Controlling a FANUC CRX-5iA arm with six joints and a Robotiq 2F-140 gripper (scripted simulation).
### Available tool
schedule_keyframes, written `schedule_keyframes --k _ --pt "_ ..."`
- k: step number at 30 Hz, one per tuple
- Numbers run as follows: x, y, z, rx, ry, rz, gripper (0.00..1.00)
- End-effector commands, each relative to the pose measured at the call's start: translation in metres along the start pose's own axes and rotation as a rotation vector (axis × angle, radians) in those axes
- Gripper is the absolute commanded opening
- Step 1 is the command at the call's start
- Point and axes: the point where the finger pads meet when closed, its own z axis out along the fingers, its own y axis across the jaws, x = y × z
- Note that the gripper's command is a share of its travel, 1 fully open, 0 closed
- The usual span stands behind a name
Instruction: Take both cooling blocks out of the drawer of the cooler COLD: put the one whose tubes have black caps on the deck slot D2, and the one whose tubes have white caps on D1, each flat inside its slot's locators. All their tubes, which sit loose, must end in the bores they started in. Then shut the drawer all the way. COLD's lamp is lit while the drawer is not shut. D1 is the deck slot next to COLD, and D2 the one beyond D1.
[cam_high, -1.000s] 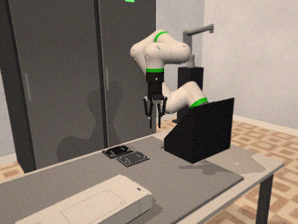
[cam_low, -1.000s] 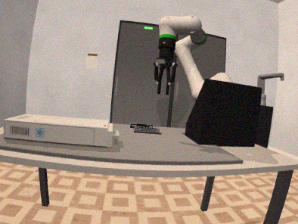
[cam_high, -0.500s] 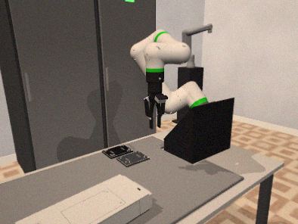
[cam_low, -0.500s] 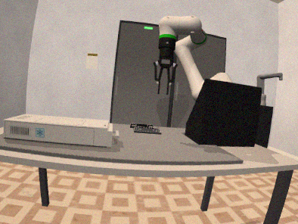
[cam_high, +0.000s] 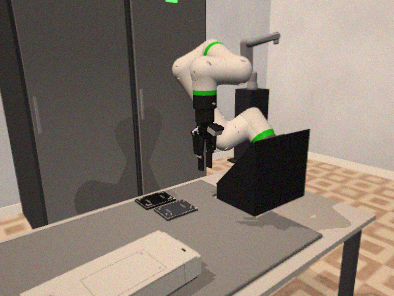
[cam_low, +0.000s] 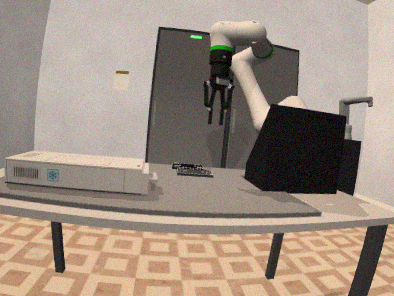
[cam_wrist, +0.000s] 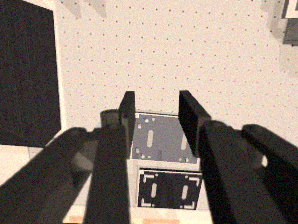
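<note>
The white cooler COLD (cam_high: 135, 265) (cam_low: 75, 172) lies at the near left of the table, with its drawer front (cam_low: 136, 181) flush to the body. No cooling block shows in any view. Two flat deck slot plates lie side by side mid-table: a grey one (cam_high: 176, 209) (cam_wrist: 160, 142) and a black one (cam_high: 155, 200) (cam_wrist: 170, 190). Both plates are bare. My gripper (cam_high: 201, 167) (cam_low: 216, 121) (cam_wrist: 157, 105) hangs high above the plates and points straight down. Its fingers stand partly apart with nothing between them.
A large black wedge-shaped box (cam_high: 265, 172) (cam_low: 300, 150) (cam_wrist: 25, 75) stands on the table to the right of the plates, in front of the arm's base. A dark grey cabinet (cam_high: 75, 100) stands behind the table. A grey mat (cam_high: 240, 235) covers the table top.
</note>
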Motion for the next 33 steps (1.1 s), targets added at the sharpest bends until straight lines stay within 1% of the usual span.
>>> schedule_keyframes --k 1,13,28,30,33 --pt "0.0 0.001 -0.001 -0.002 0.0 0.0 0.34" --pt "0.0 0.001 -0.001 -0.002 0.0 0.0 0.34" --pt "0.03 0.046 0.025 -0.002 0.001 0.0 0.34" --pt "0.03 0.046 0.025 -0.002 0.001 0.0 0.34" --pt "0.036 0.055 0.03 -0.002 0.001 0.0 0.34"
